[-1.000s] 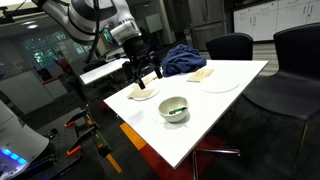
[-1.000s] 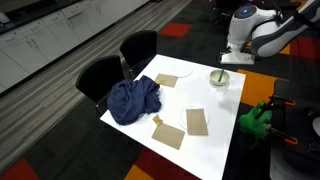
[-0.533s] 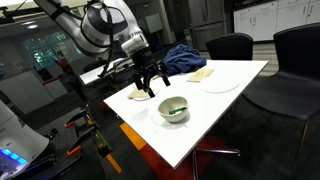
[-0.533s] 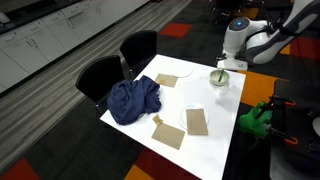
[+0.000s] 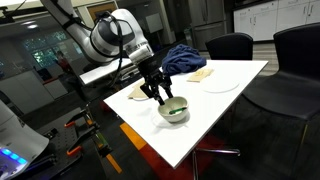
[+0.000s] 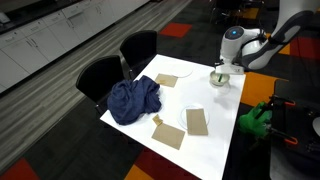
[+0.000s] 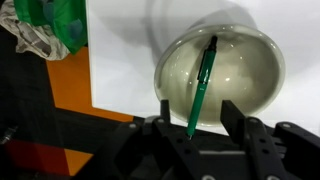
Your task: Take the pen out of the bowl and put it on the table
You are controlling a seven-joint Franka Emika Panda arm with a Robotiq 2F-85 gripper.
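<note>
The small deep white bowl (image 5: 175,110) stands near a corner of the white table (image 5: 215,105); it also shows in an exterior view (image 6: 219,78) and in the wrist view (image 7: 235,70). The green pen (image 7: 203,85) leans inside it, with one end over the rim toward my wrist. My gripper (image 7: 197,115) is partly open and closing, just above the bowl's near rim, and its two fingers straddle the pen's near end without holding it yet. In both exterior views the gripper (image 5: 158,95) (image 6: 222,68) hangs right at the bowl. The pen can be made out there too.
A shallow white dish (image 5: 140,93) lies just behind the gripper and a flat plate (image 5: 220,83) further along. A blue cloth (image 6: 133,100) and brown paper pieces (image 6: 196,121) lie on the table. Black chairs (image 5: 230,46) stand at the far side. The table edge (image 7: 92,75) is close, with a green object (image 7: 50,20) beyond it.
My gripper has moved from over the shallow dish across to the bowl and come down to its rim, starting to close.
</note>
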